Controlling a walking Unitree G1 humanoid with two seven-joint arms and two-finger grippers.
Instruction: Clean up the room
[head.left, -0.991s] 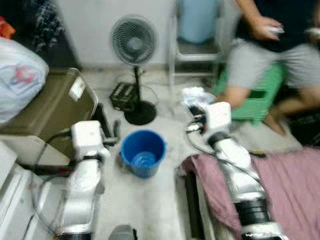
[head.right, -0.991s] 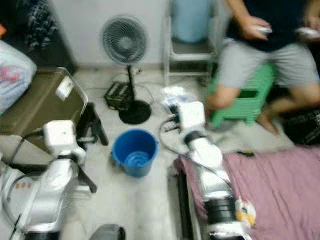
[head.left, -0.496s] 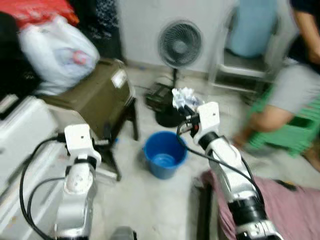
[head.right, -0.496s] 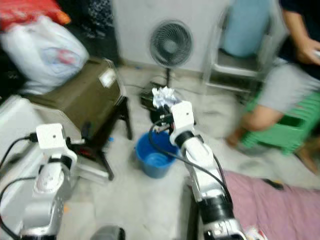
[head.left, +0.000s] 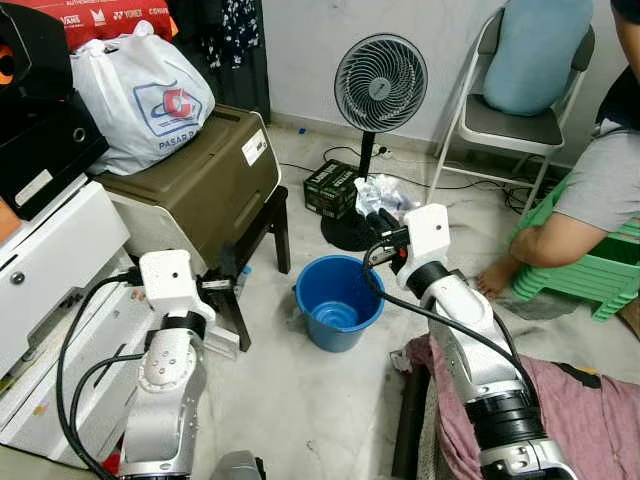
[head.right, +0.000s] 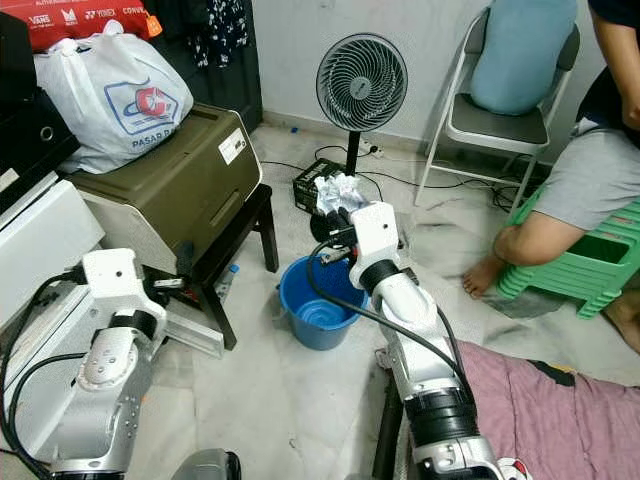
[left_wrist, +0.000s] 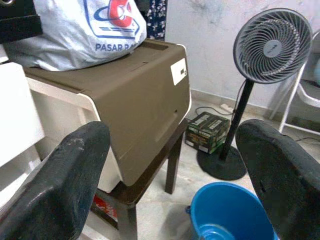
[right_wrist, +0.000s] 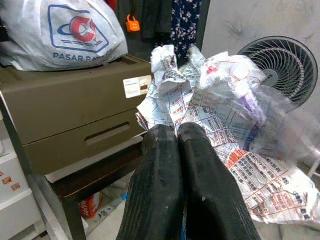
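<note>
My right gripper is shut on a crumpled wad of printed paper and clear plastic, fingertips pressed together on its lower edge. The wad hangs well above the height of a blue bucket that stands on the pale floor. A little water or a smaller tub shows in the bucket's bottom. My left gripper is open with nothing between its fingers. It is held low to the left of the bucket, beside the dark stool.
An olive storage box on a dark stool carries a white shopping bag. A standing fan, a small green carton and a folding chair stand behind the bucket. A person sits on green stools at right. Pink bedding lies near right.
The whole picture has swung right and sharpened, so the camera moved. My right gripper, still shut on the wad, now sits closer to the bucket's far rim.
</note>
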